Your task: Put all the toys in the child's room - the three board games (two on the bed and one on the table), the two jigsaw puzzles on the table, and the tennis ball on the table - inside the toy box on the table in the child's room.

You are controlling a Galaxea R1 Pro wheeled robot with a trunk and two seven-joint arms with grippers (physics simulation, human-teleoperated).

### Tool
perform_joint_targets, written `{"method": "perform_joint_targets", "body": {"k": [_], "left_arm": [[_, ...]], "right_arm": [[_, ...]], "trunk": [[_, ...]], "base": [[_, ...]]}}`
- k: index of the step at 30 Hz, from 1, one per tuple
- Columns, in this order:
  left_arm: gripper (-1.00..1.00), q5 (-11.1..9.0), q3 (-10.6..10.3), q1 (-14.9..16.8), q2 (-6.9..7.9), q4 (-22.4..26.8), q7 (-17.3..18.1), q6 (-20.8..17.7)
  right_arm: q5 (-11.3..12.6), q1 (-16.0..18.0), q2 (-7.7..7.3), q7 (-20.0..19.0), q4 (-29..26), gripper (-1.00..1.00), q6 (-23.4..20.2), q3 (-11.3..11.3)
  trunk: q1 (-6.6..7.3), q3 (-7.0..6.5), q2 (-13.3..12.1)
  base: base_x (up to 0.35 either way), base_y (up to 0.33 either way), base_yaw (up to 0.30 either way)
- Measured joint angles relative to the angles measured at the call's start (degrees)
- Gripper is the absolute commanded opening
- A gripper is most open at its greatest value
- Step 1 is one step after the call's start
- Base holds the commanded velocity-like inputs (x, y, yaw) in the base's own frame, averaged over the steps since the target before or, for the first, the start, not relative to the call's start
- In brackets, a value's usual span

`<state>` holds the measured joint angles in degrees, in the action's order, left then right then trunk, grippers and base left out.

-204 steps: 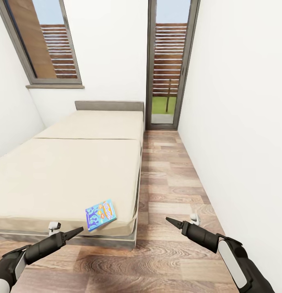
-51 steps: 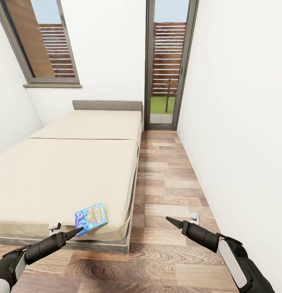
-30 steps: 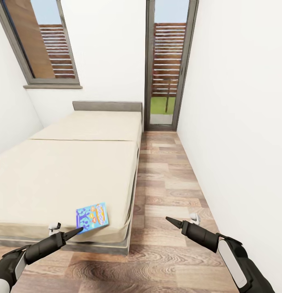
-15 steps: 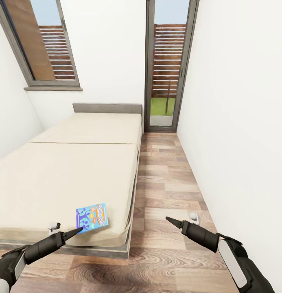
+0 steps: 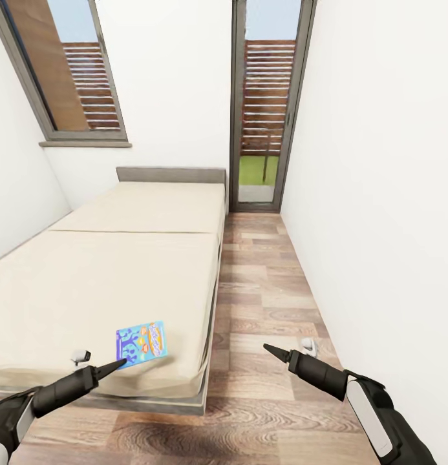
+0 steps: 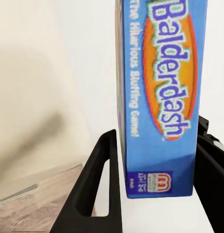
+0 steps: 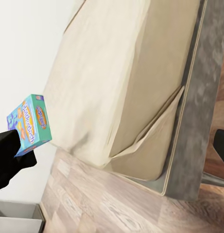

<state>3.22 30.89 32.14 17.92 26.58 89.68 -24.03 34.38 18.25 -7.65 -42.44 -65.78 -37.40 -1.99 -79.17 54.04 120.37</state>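
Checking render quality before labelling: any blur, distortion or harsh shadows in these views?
Head view: even flat light, wide-angle stretch at the edges. Left wrist view: blue board game lettering soft up close, bed a cream blur. Right wrist view: sharp, soft shadow under the mattress corner.

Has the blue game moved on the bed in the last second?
Yes. The blue game has slid away from the bed corner, leftward, held by the left pincer.

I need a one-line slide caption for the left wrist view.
Left gripper fingers bracket the blue Balderdash board game, above the cream bed.
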Motion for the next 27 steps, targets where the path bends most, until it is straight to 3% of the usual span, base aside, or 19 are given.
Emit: {"method": "perform_joint_targets", "body": {"k": [9,11,13,18,24,27], "left_arm": [[-1.0,0.28,-0.5,0.03,2.04,7.13,-0.04,-9.26],[-1.0,0.22,-0.67,0.02,2.82,11.4,-0.06,-13.85],[-1.0,0.2,-1.57,-0.01,3.22,13.4,-0.06,-16.53],[-1.0,-0.01,-6.9,-0.01,4.33,15.44,-0.05,-19.97],[-1.0,-0.12,-8.49,0.0,6.27,15.85,-0.05,-21.96],[-1.0,-0.13,-8.7,0.01,8.5,15.86,-0.04,-24.08]], "right_arm": [[0.13,0.0,-0.07,-0.2,-0.04,1.0,-0.18,-0.53],[0.14,0.0,-0.08,-0.22,-0.05,1.0,-0.04,-0.58],[0.11,0.0,-0.06,-0.13,0.01,1.0,0.14,-0.62],[0.08,0.0,-0.05,0.01,0.5,1.0,0.26,-0.81],[0.23,0.0,-0.14,-0.02,0.03,1.0,0.5,-0.71],[0.49,0.0,-0.14,-0.05,-0.16,1.0,0.17,-0.76]], "trunk": [[1.98,-1.62,-3.61],[2.42,-1.98,-4.41],[2.86,-2.34,-5.21],[3.95,-3.23,-7.22],[5.27,-4.31,-9.63],[5.93,-4.85,-10.83]], "base": [[0.0,0.0,0.0],[0.0,0.0,0.0],[0.0,0.0,0.0],[0.0,0.0,0.0],[0.0,0.0,0.0],[0.0,0.0,0.0]]}}
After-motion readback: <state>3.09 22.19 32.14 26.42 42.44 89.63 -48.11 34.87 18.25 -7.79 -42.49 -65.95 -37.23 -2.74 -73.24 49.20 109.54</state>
